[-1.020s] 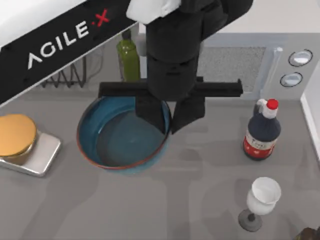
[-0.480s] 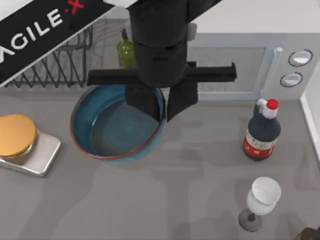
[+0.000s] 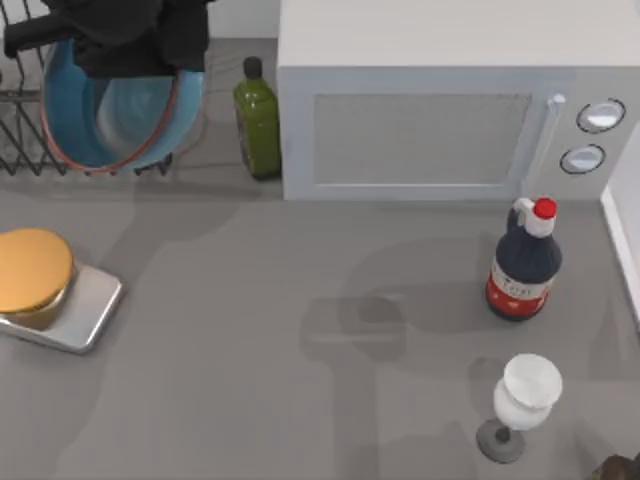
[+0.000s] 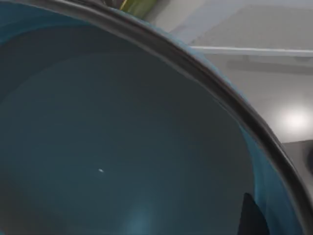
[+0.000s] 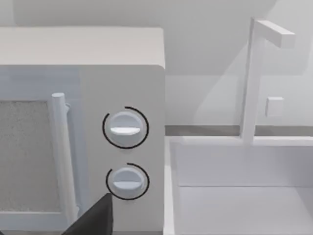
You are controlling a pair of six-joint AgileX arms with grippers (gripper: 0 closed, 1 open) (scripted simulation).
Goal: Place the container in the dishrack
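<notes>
I have the container [image 3: 120, 115] over the dishrack [image 3: 22, 140] at the table's far left, my left gripper [image 3: 130, 45] clamped on its rim; whether it rests on the bars I cannot tell, so lowering and release remain. The microwave [image 3: 440, 120] and green bottle [image 3: 257, 118] stand just right of the rack. My right arm is parked facing the microwave.

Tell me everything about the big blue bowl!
The container is a wide round bowl, glossy blue inside with a thin reddish-brown rim, and it holds nothing. It sits tilted over the black wire dishrack at the table's far left corner, beside a green bottle. The left gripper covers its upper edge from above. The left wrist view looks straight into its smooth blue hollow.
</notes>
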